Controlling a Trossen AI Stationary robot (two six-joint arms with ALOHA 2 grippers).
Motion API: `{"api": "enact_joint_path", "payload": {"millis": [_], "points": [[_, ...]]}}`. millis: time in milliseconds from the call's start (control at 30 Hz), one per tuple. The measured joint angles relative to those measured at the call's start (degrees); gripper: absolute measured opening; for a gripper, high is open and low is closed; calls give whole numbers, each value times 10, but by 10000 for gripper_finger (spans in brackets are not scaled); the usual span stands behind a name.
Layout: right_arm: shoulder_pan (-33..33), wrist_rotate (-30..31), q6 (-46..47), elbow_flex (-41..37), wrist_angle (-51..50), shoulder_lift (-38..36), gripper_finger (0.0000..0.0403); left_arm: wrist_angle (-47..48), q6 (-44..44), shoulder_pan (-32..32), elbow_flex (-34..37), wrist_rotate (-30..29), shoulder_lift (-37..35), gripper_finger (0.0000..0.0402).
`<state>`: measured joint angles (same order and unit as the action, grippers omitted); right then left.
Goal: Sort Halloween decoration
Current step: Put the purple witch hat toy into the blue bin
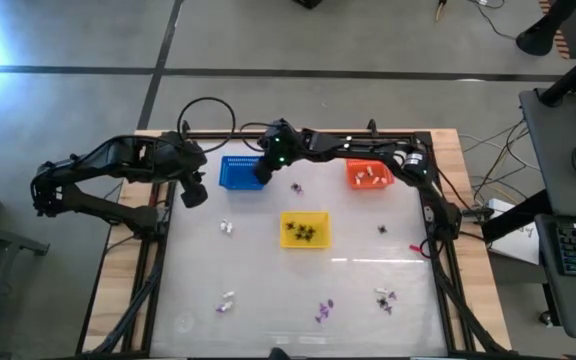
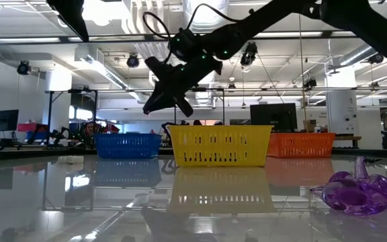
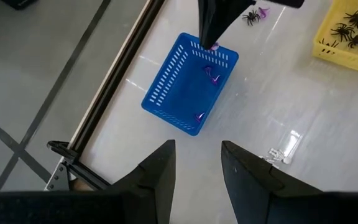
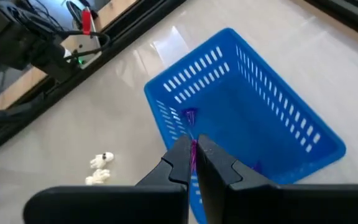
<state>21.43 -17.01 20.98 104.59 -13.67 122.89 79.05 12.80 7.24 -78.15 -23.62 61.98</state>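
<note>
The glossy white desk (image 1: 268, 270) carries scattered trinkets. Over the blue basket (image 4: 253, 118), the right gripper (image 4: 193, 157) pinches a purple trinket (image 4: 193, 152), seen only in the two wrist views. The left gripper (image 3: 197, 165) hovers nearby, fingers parted and empty.

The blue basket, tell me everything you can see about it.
The blue basket is a small rectangular tub of bright blue plastic with slotted walls and a solid floor. It stands upright on the table near the far edge, left of the yellow basket and the orange one. At least two purple trinkets lie inside. The right gripper hangs over its rim, shut on another purple trinket. Nothing else touches it.
</note>
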Motion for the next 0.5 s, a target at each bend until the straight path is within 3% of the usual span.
{"api": "enact_joint_path", "payload": {"millis": [300,500], "points": [[0,-8,-69,114,-122,61,9,0,13,0,0,0,2,112],[0,-29,-75,139,-137,87,9,0,21,0,0,0,2,112]]}}
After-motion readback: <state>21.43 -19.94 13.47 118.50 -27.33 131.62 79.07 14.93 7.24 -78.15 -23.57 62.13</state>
